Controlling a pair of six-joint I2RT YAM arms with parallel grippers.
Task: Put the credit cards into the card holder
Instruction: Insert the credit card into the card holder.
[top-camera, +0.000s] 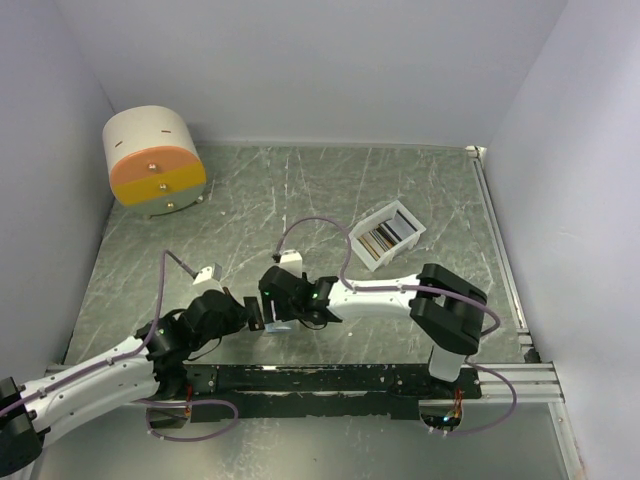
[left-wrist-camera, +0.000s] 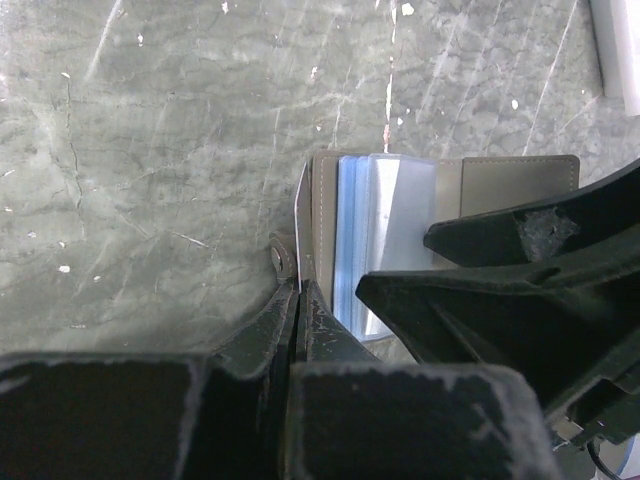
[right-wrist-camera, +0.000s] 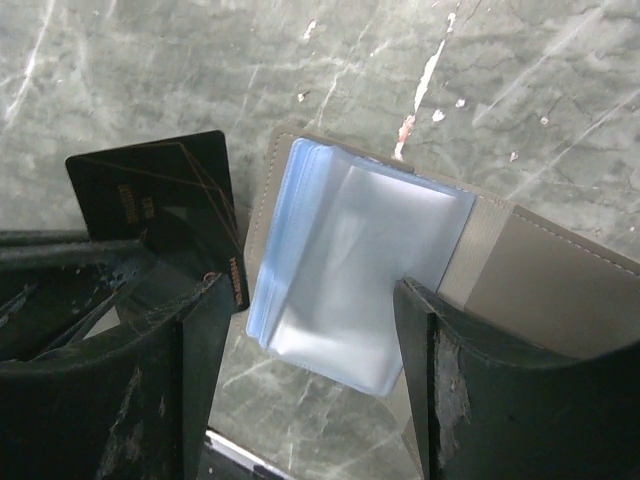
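Marble-patterned green tabletop (top-camera: 300, 190) within white walls (top-camera: 320, 70); left end effector (left-wrist-camera: 298, 285) pinches dark card, right end effector (right-wrist-camera: 312, 290) spread.

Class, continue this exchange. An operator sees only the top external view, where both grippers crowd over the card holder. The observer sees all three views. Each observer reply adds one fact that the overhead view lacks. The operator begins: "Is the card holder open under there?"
Observer: Yes. The card holder lies open, with its clear blue sleeves facing up.
Operator: Is a card in a sleeve yet?
Observer: Not that I can see. A dark card is beside the holder's edge, outside the sleeves.
Operator: Is the right gripper clamped on anything?
Observer: No. The right gripper is open, with its jaws wide apart over the sleeves.
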